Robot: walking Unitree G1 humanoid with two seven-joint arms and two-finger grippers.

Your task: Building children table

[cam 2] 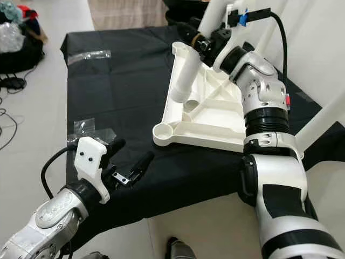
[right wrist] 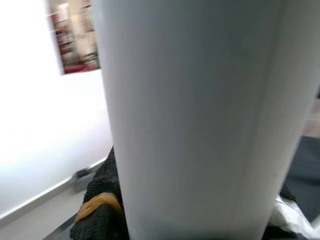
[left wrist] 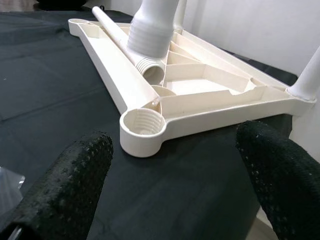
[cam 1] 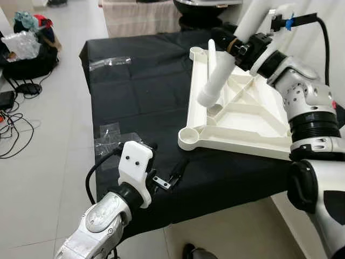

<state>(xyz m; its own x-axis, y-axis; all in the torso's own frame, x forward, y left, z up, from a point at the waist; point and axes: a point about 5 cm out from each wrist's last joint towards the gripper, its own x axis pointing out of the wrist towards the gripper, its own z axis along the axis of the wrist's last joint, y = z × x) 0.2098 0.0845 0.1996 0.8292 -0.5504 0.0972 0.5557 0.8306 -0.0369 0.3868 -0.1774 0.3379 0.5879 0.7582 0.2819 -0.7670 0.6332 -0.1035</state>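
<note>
White tabletop (cam 1: 253, 121) lies upside down on the black-covered table (cam 1: 140, 91), ribs up, near the robot's right edge. Right gripper (cam 1: 242, 47) is clamped around a white leg (cam 1: 218, 81), tilted, its threaded lower end hanging just over the tabletop's inner ribs — not in a socket. Another leg (left wrist: 112, 27) lies loose inside the frame. Left gripper (left wrist: 175, 175) hovers low over the cloth, fingers spread wide with nothing between them, facing the empty threaded corner socket (left wrist: 142, 125). Step in hand looks like leg fitting. Next move calls for bringing the held leg upright over that socket, seating it and twisting — left gripper likely needs to steady the tabletop.
</note>
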